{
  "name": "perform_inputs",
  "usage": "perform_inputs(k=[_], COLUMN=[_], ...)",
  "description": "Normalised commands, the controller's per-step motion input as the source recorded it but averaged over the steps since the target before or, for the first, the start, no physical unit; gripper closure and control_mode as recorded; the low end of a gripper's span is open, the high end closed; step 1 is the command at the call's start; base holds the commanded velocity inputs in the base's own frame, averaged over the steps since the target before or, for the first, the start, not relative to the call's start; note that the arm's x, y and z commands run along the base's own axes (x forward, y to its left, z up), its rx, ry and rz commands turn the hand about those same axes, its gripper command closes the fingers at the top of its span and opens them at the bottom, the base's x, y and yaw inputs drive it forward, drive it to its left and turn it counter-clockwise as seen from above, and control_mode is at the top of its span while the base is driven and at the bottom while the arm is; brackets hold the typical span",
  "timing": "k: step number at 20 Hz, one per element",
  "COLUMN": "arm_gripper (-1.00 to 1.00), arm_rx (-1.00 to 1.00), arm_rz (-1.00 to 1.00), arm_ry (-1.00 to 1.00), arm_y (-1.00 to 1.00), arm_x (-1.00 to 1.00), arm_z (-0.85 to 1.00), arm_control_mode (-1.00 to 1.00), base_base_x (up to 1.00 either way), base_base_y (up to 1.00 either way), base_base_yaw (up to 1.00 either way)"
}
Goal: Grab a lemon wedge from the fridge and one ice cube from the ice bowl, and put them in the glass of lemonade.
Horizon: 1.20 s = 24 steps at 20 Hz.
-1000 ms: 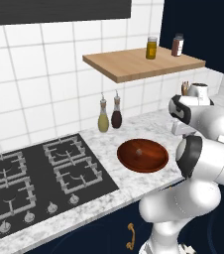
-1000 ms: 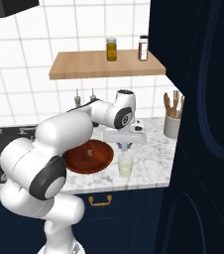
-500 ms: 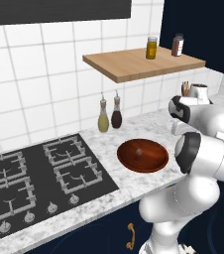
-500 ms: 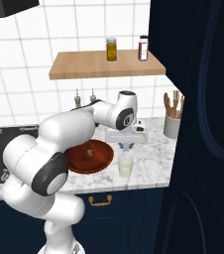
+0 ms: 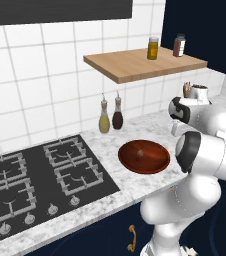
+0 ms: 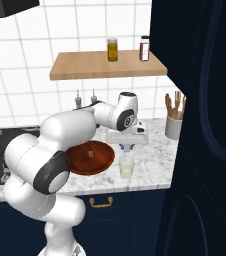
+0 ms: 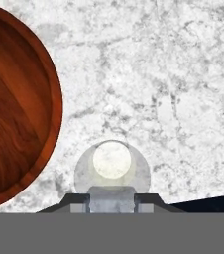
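Seen from above in the hand view, the glass of lemonade (image 7: 112,159) sits directly below my gripper (image 7: 111,201). The gripper is shut on a small whitish ice cube (image 7: 111,194) held between its fingers. In the right base view the gripper (image 6: 127,148) hangs just above the glass (image 6: 127,169) near the counter's front edge. The reddish-brown ice bowl (image 6: 87,159) (image 5: 144,156) (image 7: 15,114) lies just left of the glass, with one cube (image 6: 91,154) in it. The lemon wedge and the fridge are out of view.
A white utensil crock (image 6: 174,125) stands right of the glass. Two bottles (image 5: 110,116) stand by the tiled wall under a wooden shelf (image 5: 145,64) with jars. The gas hob (image 5: 35,175) is at left, and a tall navy cabinet (image 6: 205,125) closes the right.
The hand has sunk slightly toward the glass with the ice cube still in it. The bowl and glass have not moved.
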Motion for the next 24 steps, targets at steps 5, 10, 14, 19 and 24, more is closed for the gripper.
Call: perform_inputs(k=[5,10,14,19,24], arm_gripper=[1.0,1.0,1.0,1.0,1.0], arm_rx=[0.0,0.0,0.0,0.0,0.0], arm_rz=[-0.01,-0.01,0.0,0.0,0.0], arm_ry=[0.0,0.0,0.0,-0.11,-0.17], arm_y=[0.0,0.0,0.0,0.0,0.0], arm_x=[0.05,0.0,0.0,-0.11,-0.11], arm_z=[-0.15,-0.08,0.0,0.0,-0.01], arm_control_mode=[-1.0,-1.0,-1.0,-1.0,-1.0], base_base_x=[0.0,0.0,0.0,0.0,0.0], base_base_y=[0.0,0.0,0.0,0.0,0.0], base_base_yaw=[0.0,0.0,0.0,0.0,0.0])
